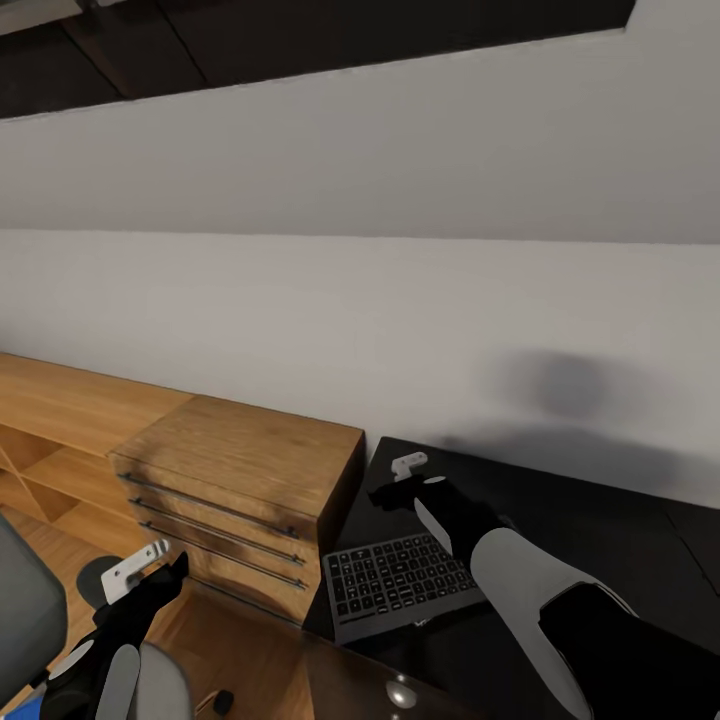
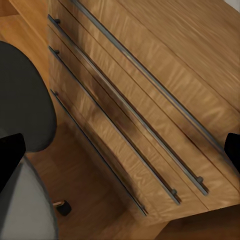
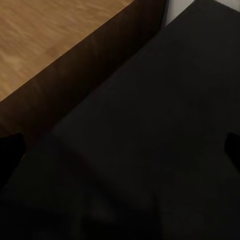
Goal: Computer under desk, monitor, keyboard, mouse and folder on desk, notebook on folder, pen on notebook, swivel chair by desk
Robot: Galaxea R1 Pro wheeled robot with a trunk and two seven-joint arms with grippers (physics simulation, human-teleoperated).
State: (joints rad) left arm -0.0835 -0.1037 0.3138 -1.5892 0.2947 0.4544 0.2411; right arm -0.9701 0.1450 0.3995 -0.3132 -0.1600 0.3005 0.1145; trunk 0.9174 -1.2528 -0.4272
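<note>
The black keyboard (image 1: 400, 585) lies on the left end of the black desk (image 1: 560, 500), close to its front edge. My right gripper (image 1: 400, 480) hovers open just behind the keyboard, over the bare desk top (image 3: 150, 150). My left gripper (image 1: 150, 568) is open, low in front of the wooden chest. The grey swivel chair (image 1: 20, 610) stands under and beside it, and its back (image 2: 25, 100) fills one side of the left wrist view. A sliver of the blue folder (image 1: 28, 708) peeks out at the chair seat. The monitor, computer, mouse, notebook and pen are out of view.
A light wooden chest (image 1: 240, 480) with long bar handles (image 2: 150, 100) stands against the desk's left end. Low wooden shelving (image 1: 60, 440) runs on to its left along the white wall. A chair caster (image 2: 62, 206) rests on the wooden floor. A round drawer knob (image 1: 402, 693) shows on the desk front.
</note>
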